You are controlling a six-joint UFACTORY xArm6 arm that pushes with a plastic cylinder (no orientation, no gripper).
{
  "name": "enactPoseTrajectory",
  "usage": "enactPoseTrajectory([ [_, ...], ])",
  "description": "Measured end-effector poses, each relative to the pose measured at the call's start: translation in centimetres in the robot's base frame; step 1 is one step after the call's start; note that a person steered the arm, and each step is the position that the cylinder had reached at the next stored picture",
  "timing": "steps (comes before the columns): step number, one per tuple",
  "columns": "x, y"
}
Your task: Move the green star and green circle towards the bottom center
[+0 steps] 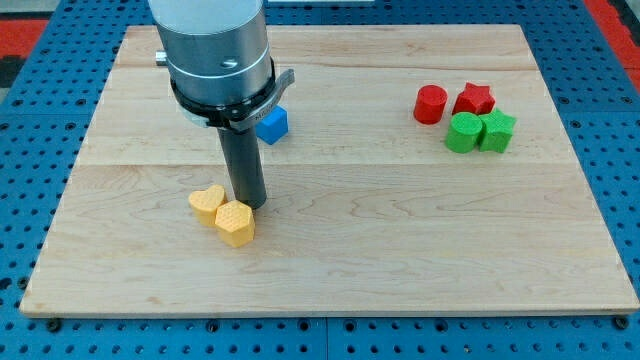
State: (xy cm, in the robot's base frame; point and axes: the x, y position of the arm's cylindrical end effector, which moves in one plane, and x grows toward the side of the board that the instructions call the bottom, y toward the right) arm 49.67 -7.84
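Observation:
The green circle (462,133) and the green star (497,131) sit side by side, touching, at the view's upper right of the wooden board (400,250). My tip (246,204) rests on the board at the view's left centre, far from both green blocks. It stands just above the yellow hexagon (235,223) and right of the yellow heart (208,203).
A red circle (430,104) and a red star (474,100) lie just above the green blocks. A blue block (272,124) sits partly behind the arm's grey body (215,50). The board lies on a blue pegboard table (620,150).

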Motion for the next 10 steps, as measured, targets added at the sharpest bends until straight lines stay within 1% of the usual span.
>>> enactPoseTrajectory([
  [2,0.0,0.5],
  [3,-0.7,0.6],
  [4,-0.5,3.7],
  [5,-0.5,8.7],
  [6,-0.5,8.7],
  [7,2.2,13.6],
  [8,1.8,26.7],
  [9,-2.8,35.4],
  [10,-6.7,36.2],
])
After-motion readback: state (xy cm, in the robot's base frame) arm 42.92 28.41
